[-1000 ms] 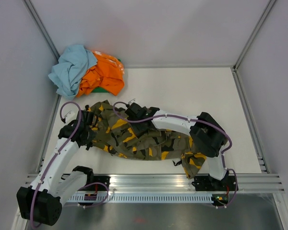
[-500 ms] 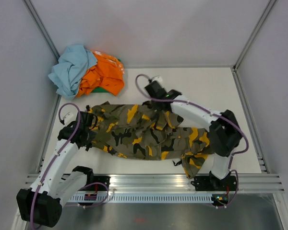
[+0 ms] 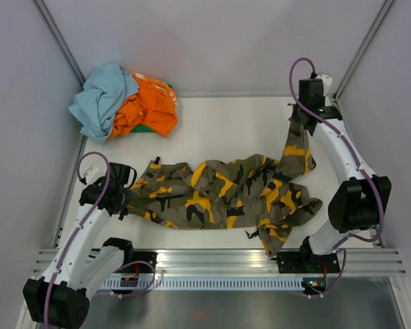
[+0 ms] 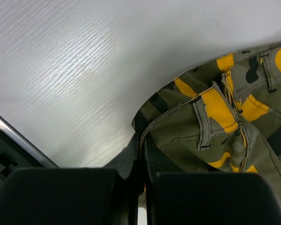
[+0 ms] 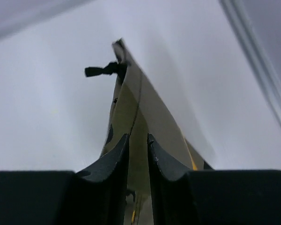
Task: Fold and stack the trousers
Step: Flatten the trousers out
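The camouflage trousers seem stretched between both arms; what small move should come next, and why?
Probably the right gripper should pull its trouser leg slightly further from the left gripper, then lower it. Both are shut on the trousers, at the leg end and the waistband, yet the cloth between lies wrinkled and the held leg is raised above the table.

The left arm [image 3: 82, 232] and the right arm [image 3: 337, 149] are white tubes with black joints. A purple cable [image 3: 92, 153] runs along each one and loops just behind the gripper. The left gripper [image 4: 143, 154] has blocky black fingers [image 4: 61, 194]. The right gripper [image 5: 138, 138] has black fingers [image 5: 105, 171] that are blocky too and tapered at the tips.
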